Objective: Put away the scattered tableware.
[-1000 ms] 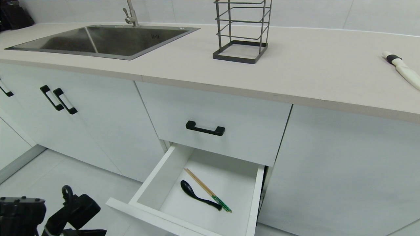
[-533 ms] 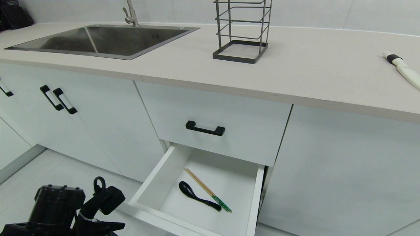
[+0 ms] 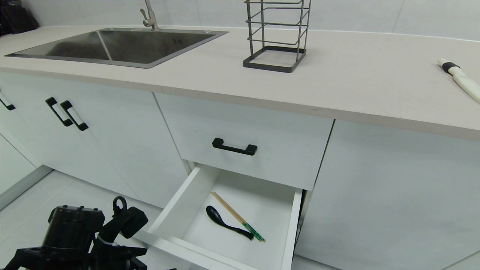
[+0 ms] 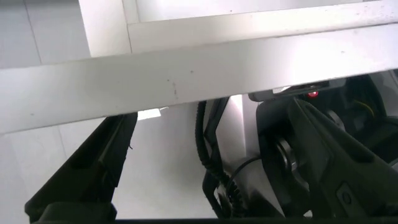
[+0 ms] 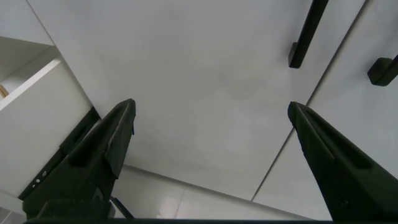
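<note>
White laminate drawer (image 3: 176, 210), standing pulled out below the surface (image 3: 360, 82); all positions below are given from it. Inside, around the middle of its floor, lie a black spoon (image 3: 229, 226) and a pair of chopsticks (image 3: 238, 218). They are touching or very nearly so, their long axes roughly parallel and slanting from the drawer's back toward its front right. A knife (image 3: 463, 81) rests on the surface, above the drawer and well off to its right, not yet stowed.

The left arm (image 3: 73, 234) stands at the drawer's front left corner. Left jaws: spread wide, nothing held. In the left wrist view the drawer front (image 4: 186, 68) runs crosswise just beyond the fingers (image 4: 102, 158), its long edge spanning the gap between them. Right jaws: likewise spread wide and empty, facing a flat cabinet door (image 5: 205, 74) beside the drawer.

Assessment: the left arm is plainly the nearer to the drawer front, and a straight push on it would close the drawer. The knife lies on the right arm's side. Should it belong inside, shutting the drawer now would be premature.
</note>
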Available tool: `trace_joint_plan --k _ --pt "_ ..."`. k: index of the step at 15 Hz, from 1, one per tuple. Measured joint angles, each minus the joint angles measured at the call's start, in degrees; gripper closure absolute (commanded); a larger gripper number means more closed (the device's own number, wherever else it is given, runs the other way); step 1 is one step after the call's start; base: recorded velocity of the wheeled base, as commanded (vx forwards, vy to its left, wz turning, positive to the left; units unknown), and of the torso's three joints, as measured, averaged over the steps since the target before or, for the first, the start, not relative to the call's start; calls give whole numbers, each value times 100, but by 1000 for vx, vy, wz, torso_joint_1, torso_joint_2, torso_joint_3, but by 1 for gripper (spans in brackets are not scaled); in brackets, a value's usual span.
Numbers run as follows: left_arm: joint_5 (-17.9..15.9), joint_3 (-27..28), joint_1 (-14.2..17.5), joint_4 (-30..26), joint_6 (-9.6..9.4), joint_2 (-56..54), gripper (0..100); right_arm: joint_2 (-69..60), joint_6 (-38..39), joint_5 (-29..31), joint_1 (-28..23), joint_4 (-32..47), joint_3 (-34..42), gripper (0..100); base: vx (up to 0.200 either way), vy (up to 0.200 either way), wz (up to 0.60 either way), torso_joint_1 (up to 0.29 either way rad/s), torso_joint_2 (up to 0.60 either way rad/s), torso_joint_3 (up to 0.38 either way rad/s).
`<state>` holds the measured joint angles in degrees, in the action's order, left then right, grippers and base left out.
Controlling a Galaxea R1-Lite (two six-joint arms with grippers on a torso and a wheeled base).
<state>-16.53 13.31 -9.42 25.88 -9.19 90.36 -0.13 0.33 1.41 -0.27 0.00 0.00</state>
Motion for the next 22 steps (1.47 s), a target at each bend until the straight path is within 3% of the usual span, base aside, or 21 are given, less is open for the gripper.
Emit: trace_joint_plan --k 10,15,19,22 --pt "-16 339 -101 91 11 143 0 2 2 -2 0 0 0 0 0 0 0 0 0 0" --pt "-18 357 -102 896 13 379 0 4 2 0 0 0 0 0 0 0 0 0 0 0" --pt "-2 324 -116 1971 17 890 0 4 0 0 0 0 0 0 0 0 0 0 0 0" --pt "0 330 -247 2560 205 1262 0 4 2 -2 0 0 0 0 0 0 0 0 0 0"
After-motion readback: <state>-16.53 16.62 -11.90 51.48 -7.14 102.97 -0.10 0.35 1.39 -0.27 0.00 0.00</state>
